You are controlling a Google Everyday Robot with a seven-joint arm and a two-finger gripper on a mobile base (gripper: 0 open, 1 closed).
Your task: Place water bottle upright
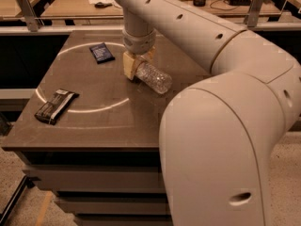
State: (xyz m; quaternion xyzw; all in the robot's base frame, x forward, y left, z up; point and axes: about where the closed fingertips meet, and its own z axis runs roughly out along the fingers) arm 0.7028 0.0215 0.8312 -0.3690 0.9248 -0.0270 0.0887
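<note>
The gripper (137, 64), low over the middle of the table (94, 121), is closing around the water bottle's neck end as it lies slanted, so the righting step is in hand, and once it is held its base likely needs swinging down flat.

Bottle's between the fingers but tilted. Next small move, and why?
Probably finish closing the fingers to grip the water bottle. The tool, above the far middle of the table, is closing on it at one end, and its body slants out sideways, not upright.
</note>
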